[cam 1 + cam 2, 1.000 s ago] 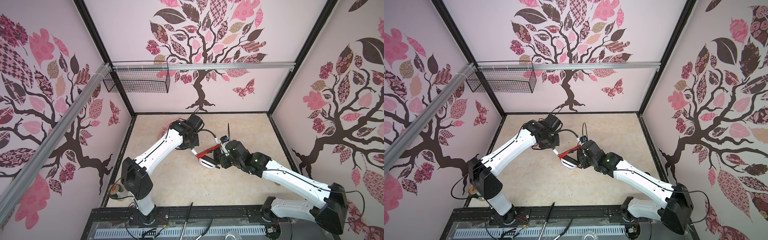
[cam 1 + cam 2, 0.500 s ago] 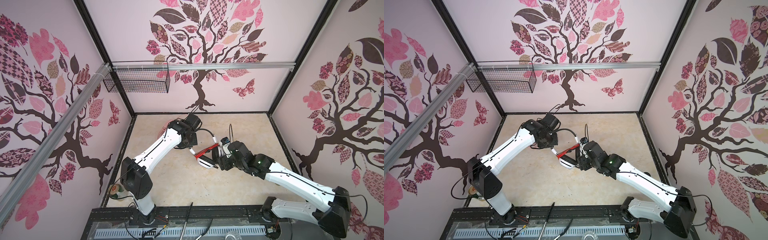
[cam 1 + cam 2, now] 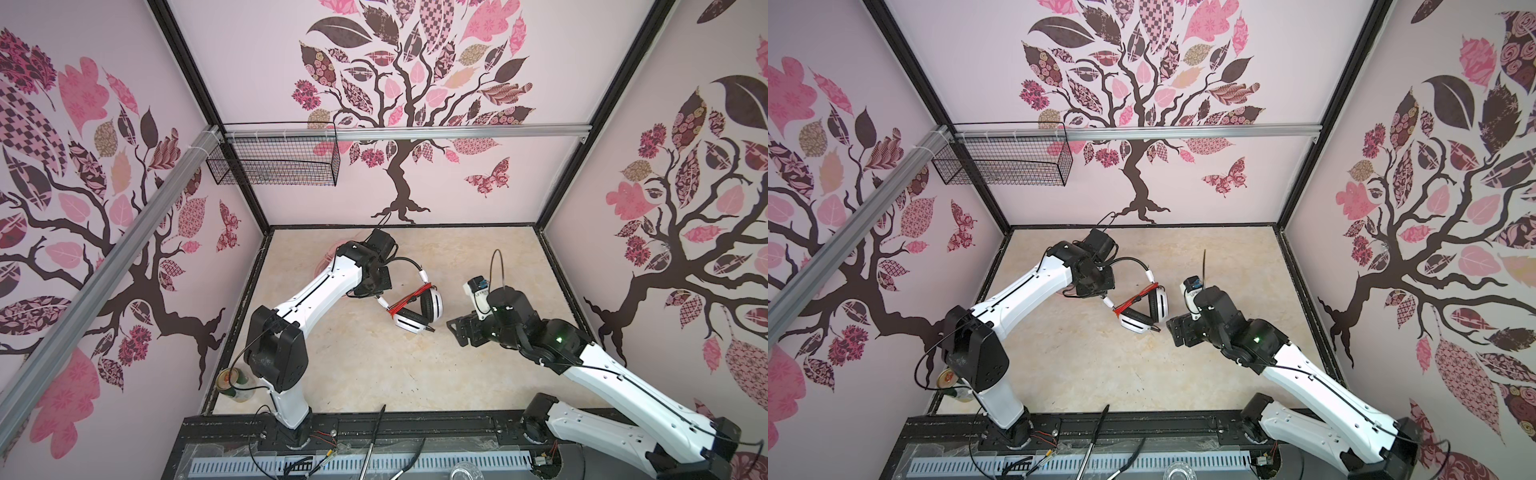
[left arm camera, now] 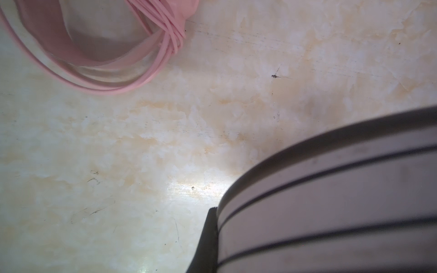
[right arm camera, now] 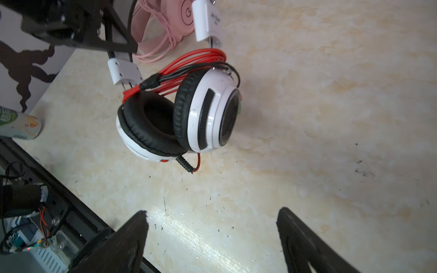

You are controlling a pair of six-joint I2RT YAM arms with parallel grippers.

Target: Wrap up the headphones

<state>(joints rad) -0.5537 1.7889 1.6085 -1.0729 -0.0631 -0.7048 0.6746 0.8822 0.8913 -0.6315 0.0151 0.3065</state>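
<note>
Now the left hand [image 3: 376, 289] is clamped on the white headset's [image 5: 208, 113] band [image 4: 331, 205], red cord [image 5: 201, 55] bundled across it; the right hand [image 5: 212, 211] gapes wide, empty, nearby.

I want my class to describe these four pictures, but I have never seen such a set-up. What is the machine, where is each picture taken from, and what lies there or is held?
The machine is two white robot arms at a table, each ending in a gripper. Two pictures look down from overhead, side by side; the other two come from cameras on the wrists. The left gripper is shut on the headband of the white-and-black headphones, whose orange-red cord is wound in a bundle. The right gripper is open, empty and apart from them. The pink headphones lie on the table behind the left arm; a can stands in the near left corner.
</note>
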